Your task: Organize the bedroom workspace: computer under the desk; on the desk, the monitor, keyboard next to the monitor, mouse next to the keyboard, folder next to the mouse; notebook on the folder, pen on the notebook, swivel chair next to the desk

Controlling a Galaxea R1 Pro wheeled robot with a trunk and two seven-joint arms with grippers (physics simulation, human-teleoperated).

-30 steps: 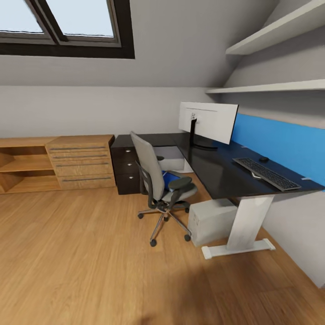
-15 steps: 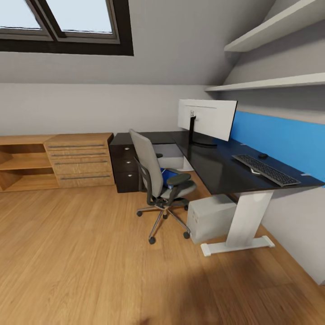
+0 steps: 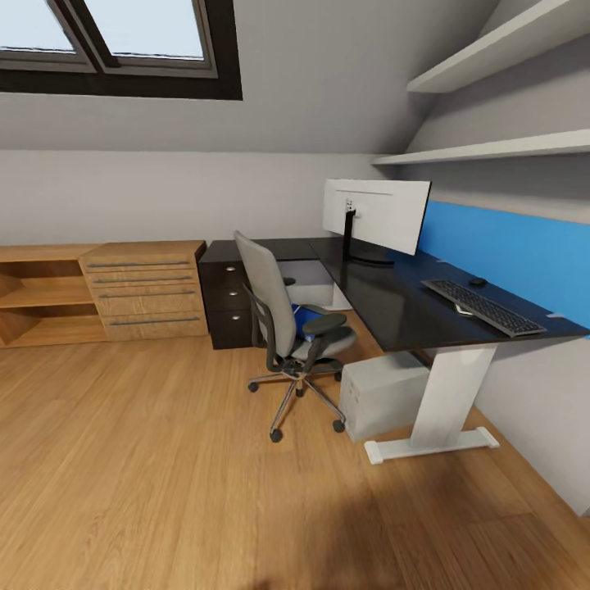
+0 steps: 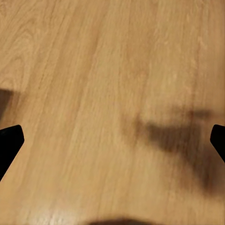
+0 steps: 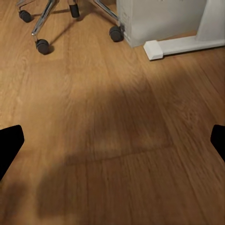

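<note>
The black desk runs along the blue wall panel at the right. The monitor stands on it with its white back toward me. Farther right on the top lie the keyboard and, beyond it, the small mouse. Under the desk, beside its white leg, the computer stands on the floor. The swivel chair sits in front of the desk with the blue folder on its seat. My left gripper and right gripper are both open over bare wood floor.
A light wood dresser and open shelving line the far wall left of the desk's black drawer unit. Chair castors and the desk's white foot lie ahead of my right gripper. Wall shelves hang above the desk.
The whole head view has shifted slightly, so the camera moved a little. The desk, the chair and the things on them stand as before.
</note>
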